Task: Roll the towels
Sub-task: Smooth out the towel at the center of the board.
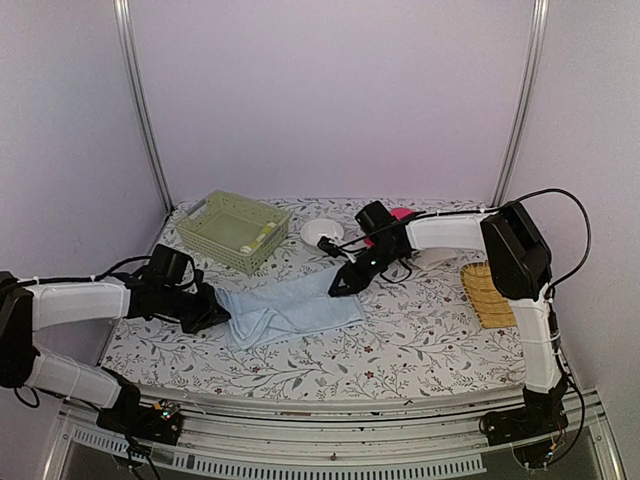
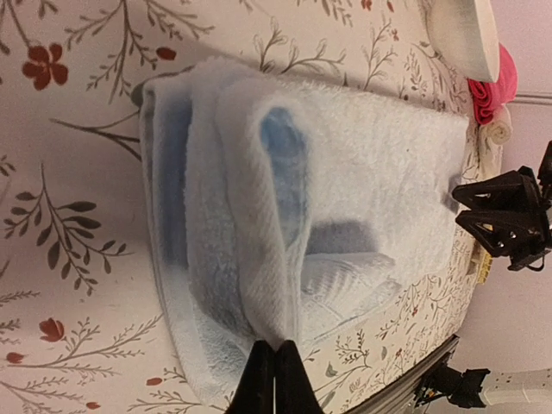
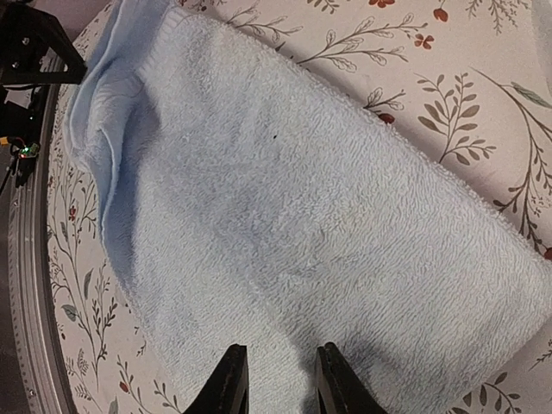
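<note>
A pale blue towel [image 1: 290, 308] lies folded on the flowered tablecloth in front of the arms. My left gripper [image 1: 222, 315] is at its left end, shut on a raised fold of the towel [image 2: 345, 172]; the cloth is pinched between the tips of the left gripper [image 2: 275, 349]. My right gripper [image 1: 340, 285] stands at the towel's right end, open, with its fingers [image 3: 231, 379] just over the flat cloth [image 3: 302, 216] and nothing between them. A bright pink towel [image 1: 401, 213] shows behind the right arm, also seen as the pink towel [image 2: 493, 86] in the left wrist view.
A pale green basket [image 1: 232, 230] stands at the back left with a small light bundle in it. A white dish [image 1: 322, 233] sits beside it. A yellow slatted tray [image 1: 487, 295] lies at the right edge. The table's metal front rail [image 3: 30, 285] runs close to the towel.
</note>
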You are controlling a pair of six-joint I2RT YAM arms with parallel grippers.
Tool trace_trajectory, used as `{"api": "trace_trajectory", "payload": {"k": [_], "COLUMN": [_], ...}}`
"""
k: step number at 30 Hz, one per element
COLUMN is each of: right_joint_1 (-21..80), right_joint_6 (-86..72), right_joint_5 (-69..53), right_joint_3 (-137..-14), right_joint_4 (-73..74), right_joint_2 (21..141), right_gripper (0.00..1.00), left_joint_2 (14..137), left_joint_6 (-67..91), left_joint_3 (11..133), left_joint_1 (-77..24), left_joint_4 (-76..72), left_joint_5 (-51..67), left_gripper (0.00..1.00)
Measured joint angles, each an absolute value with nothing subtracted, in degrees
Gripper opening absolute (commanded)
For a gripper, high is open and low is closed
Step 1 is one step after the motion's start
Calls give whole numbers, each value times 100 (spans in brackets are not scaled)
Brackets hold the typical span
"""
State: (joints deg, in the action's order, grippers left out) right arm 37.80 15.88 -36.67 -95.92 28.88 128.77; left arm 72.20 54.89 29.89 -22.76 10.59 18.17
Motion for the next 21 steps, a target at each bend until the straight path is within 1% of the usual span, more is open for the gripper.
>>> {"api": "trace_trajectory", "payload": {"k": [5, 10, 14, 19, 20, 21], "right_joint_1": [3712, 3673, 3669, 3669, 3669, 3669], "right_joint_6": [1586, 1581, 1584, 1590, 1590, 1588], "right_joint_5": [-3684, -3695, -3693, -3699, -3699, -3699], "right_joint_3": [-9592, -9592, -9592, -9594, -9594, -9594], "right_joint_4": [2917, 2950, 2993, 3026, 3026, 3028], "right_joint_2": [12890, 12991, 13087, 13141, 13141, 13141], "right_gripper": [29, 29, 29, 29, 29, 29], "left_joint_2": [7210, 7441, 7736, 7846, 7870, 7885], "left_joint_6": [4904, 4250, 3787, 3446, 3391, 3354], "left_joint_3": [3651, 3813, 3981, 4036, 4036, 4036], "left_joint_1": [-1811, -1238, -1105, -965, -913, -867], "left_joint_4": [1796, 2488, 3030, 3319, 3361, 3387], "left_joint_5": [2189, 2630, 2781, 2812, 2810, 2808], "left_gripper": [0, 0, 0, 0, 4, 10]}}
